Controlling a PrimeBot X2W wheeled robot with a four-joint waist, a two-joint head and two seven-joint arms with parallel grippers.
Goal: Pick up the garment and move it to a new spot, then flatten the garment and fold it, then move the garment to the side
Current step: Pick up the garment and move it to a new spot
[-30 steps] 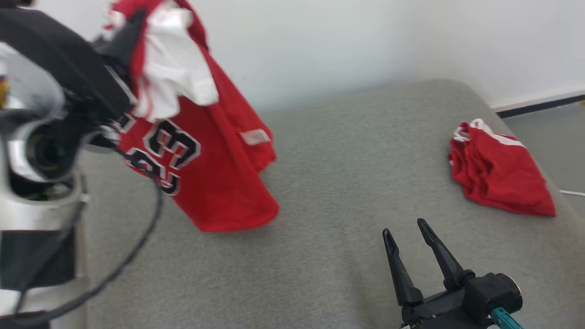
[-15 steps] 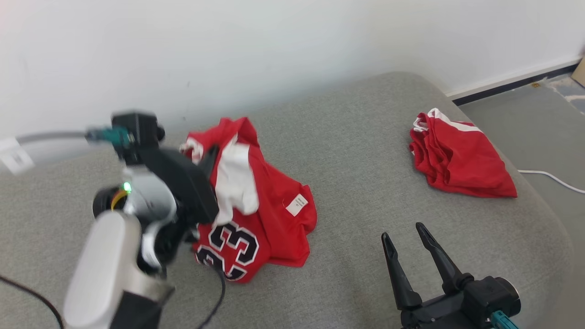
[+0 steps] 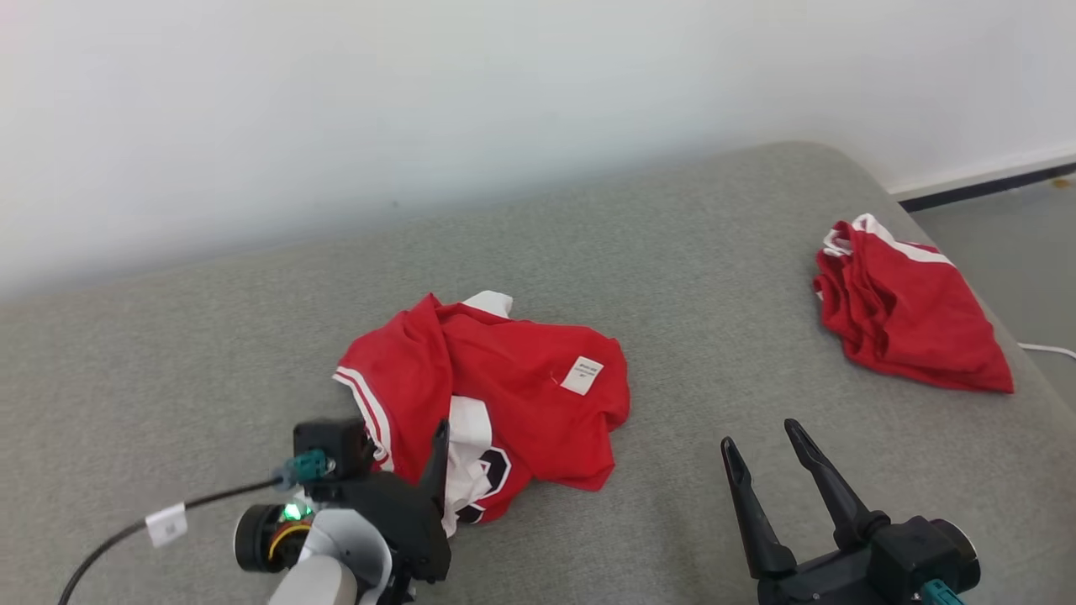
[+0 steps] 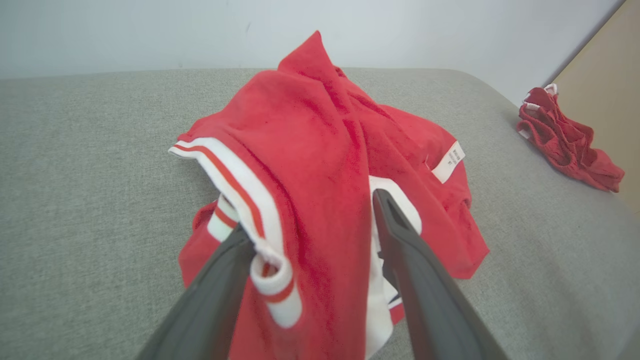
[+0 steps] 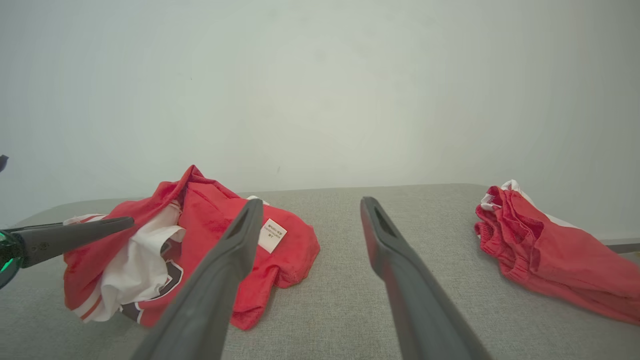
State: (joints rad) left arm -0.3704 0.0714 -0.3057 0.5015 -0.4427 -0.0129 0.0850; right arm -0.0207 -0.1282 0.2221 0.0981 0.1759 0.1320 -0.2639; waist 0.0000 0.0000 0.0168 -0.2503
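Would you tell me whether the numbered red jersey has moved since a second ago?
Yes. The jersey has dropped from hanging above the grey cushion to lying crumpled on it.

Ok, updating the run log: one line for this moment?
jersey: crumpled on cushion | left claw: open, fabric between fingers | right claw: open, empty | second red garment: far right

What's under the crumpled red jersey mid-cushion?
The crumpled red jersey with white trim lies on the grey upholstered cushion; bare cushion shows beside it. Its near edge drapes between the left gripper's open fingers. Anything beneath the heap is covered: cannot tell.
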